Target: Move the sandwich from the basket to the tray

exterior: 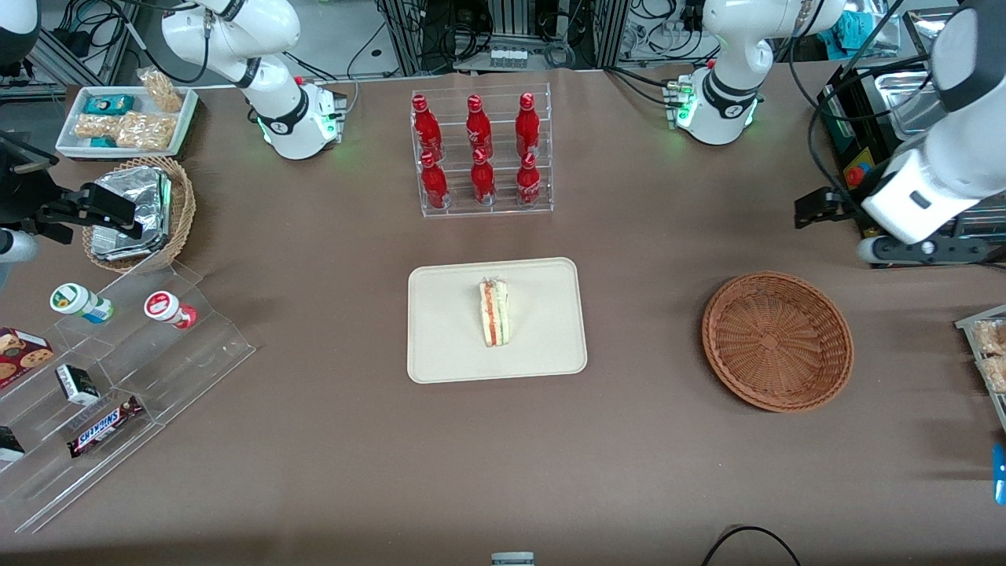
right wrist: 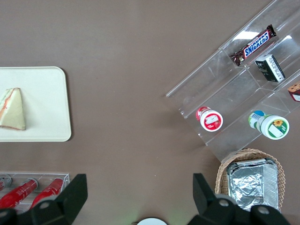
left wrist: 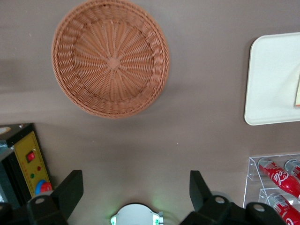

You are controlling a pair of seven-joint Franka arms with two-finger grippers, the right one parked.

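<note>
The sandwich (exterior: 494,313) lies on the cream tray (exterior: 440,346) in the middle of the table, its red and green filling edge up. It also shows in the right wrist view (right wrist: 13,110), and its edge shows in the left wrist view (left wrist: 297,91) on the tray (left wrist: 272,79). The reddish-brown wicker basket (exterior: 778,340) is empty and sits toward the working arm's end; it also shows in the left wrist view (left wrist: 110,58). My left gripper (exterior: 813,208) hangs above the table, farther from the front camera than the basket. It is open and empty (left wrist: 135,187).
A clear rack of red bottles (exterior: 481,153) stands farther from the front camera than the tray. A black and yellow control box (left wrist: 28,164) sits near my gripper. A tan basket of foil packets (exterior: 141,212), a clear stepped shelf (exterior: 118,377) and a white snack tray (exterior: 126,118) lie toward the parked arm's end.
</note>
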